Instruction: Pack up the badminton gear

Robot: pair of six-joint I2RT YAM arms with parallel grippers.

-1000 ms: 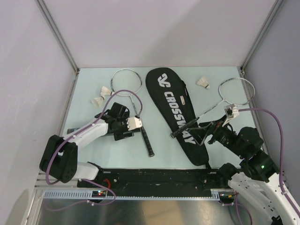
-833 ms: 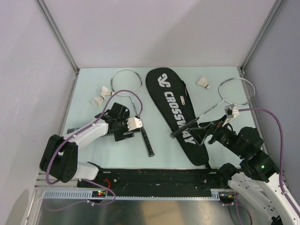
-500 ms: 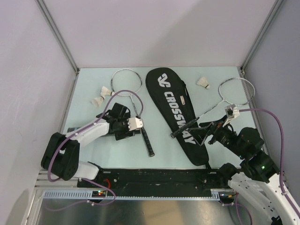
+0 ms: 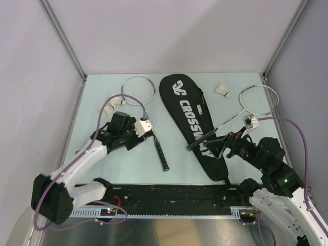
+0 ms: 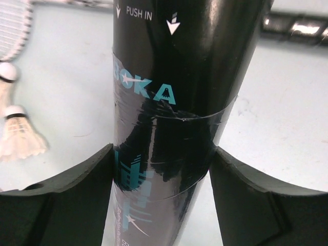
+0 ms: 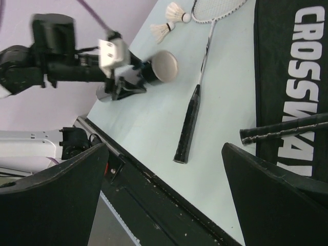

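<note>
Obs.: your left hand (image 5: 161, 154) is clamped on the black tube (image 5: 179, 77). In the left wrist view both fingers (image 5: 66, 189) press against the tube's sides just below the teal lettering, and the "PUSH IN" end points away from the wrist. The tube is over the left part of the counter (image 4: 133, 164), about midway between the near and far edges. The right wrist view shows its pale end cap turned toward the right arm's side, but that patch is blurred, so you cannot tell whether the tube touches the surface. Shuttlecock A (image 6: 176, 10) and shuttlecock B (image 6: 161, 32), both white, lie side by side near the left edge, beyond the tube. They are just beside the head of racquet 1 (image 4: 159, 151), whose black handle points toward the near edge. The black CROSSWAY bag (image 4: 189, 110) lies flat mid-counter, with its wide end at the far edge and its narrow end toward the near edge. Racquet 2 (image 4: 231, 120) has its head near the far right corner, and its handle rests across the bag's narrow part. Shuttlecock C (image 4: 221, 90) lies near the far edge, between the bag and that head. Your right hand (image 6: 164, 148) is spread wide and grasps nothing. It hovers over the near right part of the counter, close to racquet 2's handle.
</note>
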